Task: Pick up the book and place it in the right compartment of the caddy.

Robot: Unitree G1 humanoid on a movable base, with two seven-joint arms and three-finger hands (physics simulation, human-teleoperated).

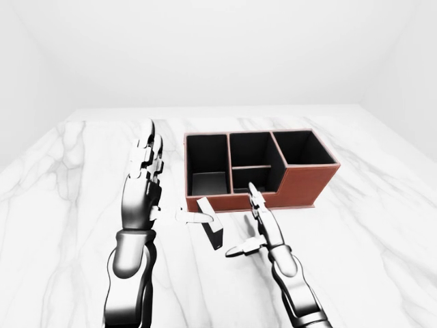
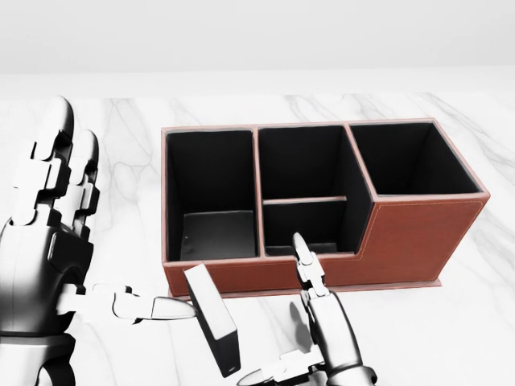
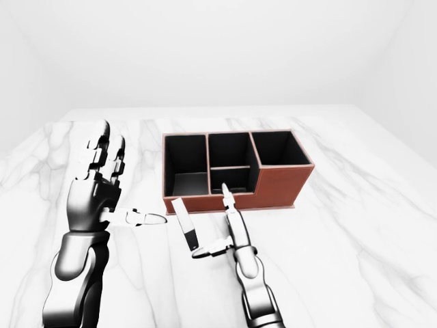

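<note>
A thin dark book (image 2: 213, 322) stands on edge, tilted, on the marble just below the caddy's low wall in the head view. The brown caddy (image 2: 418, 233) has black insides. Its tall right compartment (image 2: 410, 157) holds nothing. My left hand (image 2: 121, 225) is open to the left of the book, fingers upright, and its thumb tip (image 2: 179, 307) is near the book's pale cover, not touching it. My right hand (image 3: 210, 225) is open just right of the book, index finger pointing up at the caddy, thumb reaching toward the book's lower end.
The white marble table (image 1: 382, 225) runs wide on both sides of the caddy, and its far edge (image 1: 225, 108) lies near the top of the left-eye view. White walls stand beyond. The caddy's left and two middle compartments look empty.
</note>
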